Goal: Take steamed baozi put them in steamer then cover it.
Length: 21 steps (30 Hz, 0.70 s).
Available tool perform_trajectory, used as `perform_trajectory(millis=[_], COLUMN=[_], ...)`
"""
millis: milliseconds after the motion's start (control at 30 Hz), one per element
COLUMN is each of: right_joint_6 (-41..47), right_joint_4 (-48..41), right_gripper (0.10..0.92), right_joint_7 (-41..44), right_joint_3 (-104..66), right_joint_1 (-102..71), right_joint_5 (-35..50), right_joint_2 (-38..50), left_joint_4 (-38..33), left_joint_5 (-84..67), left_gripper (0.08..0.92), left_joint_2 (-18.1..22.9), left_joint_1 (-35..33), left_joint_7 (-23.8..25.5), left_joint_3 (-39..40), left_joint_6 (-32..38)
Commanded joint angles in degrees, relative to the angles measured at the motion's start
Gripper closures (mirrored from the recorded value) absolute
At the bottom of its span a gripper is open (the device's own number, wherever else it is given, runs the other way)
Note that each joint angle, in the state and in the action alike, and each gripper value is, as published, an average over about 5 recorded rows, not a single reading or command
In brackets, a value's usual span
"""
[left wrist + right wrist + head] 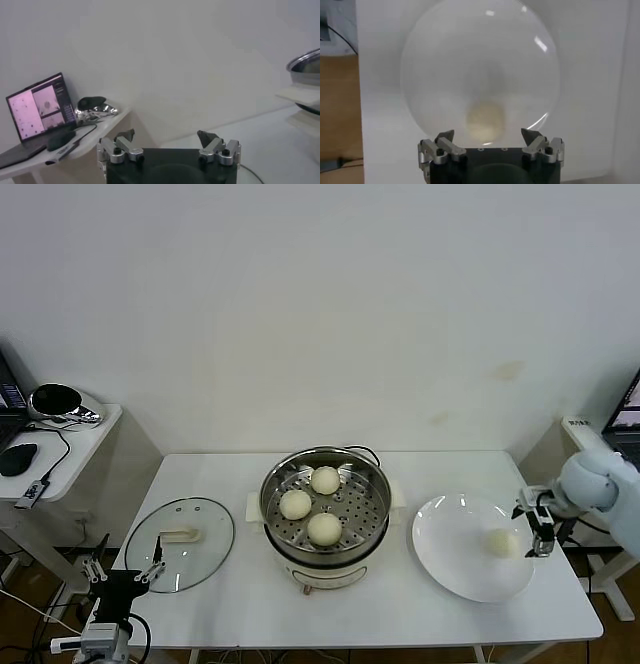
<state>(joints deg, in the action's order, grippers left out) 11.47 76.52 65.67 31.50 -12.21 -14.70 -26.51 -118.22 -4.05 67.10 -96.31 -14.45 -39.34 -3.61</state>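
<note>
The steamer (268, 496) stands at the table's middle, and three steamed baozi (324, 528) lie on its perforated tray. A fourth baozi (500, 542) rests on the white plate (450, 534) at the right. My right gripper (530, 529) hovers open just right of that baozi, nothing between its fingers. In the right wrist view the baozi (485, 120) lies ahead of the open right gripper (488, 136) on the plate (480, 60). The cover (200, 519) lies flat on the table left of the steamer. My left gripper (125, 572) waits open off the table's front left corner.
A side table at the far left carries a laptop (37, 107), a mouse (17, 459) and cables. The steamer's rim (305, 62) shows far off in the left wrist view. The table's right edge lies just beyond the plate.
</note>
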Motion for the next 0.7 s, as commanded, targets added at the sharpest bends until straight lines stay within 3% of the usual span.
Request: perform_trajectory(millis=[33,533,700], right_joint_6=[-1.2,-1.9,-1.8], right_joint_4=[-7.3,-12.1,-12.5], right_gripper=[0.203,0.203,0.236], right_joint_7=[-0.7,-3.3,-3.5], right_joint_3=[-7.5,-8.0,-8.0], right_joint_1=[-8.9,-6.6,-6.4], right_joint_5=[-4.5,-5.5,-5.9], right_joint_2=[-4.6,-10.8,-11.0], left_joint_4=[0.0,0.6,0.9], left_joint_5=[0.1,0.1,0.1], left_gripper=[0.177,0.177,0.177], left_joint_2=[0.1,0.0,0.1], left_joint_1=[-0.2,0.1,0.2], left_joint_7=[0.0,0.0,-0.1], left_joint_3=[-0.3,-0.5,-0.4], left_joint_6=[0.0,0.1,0.2])
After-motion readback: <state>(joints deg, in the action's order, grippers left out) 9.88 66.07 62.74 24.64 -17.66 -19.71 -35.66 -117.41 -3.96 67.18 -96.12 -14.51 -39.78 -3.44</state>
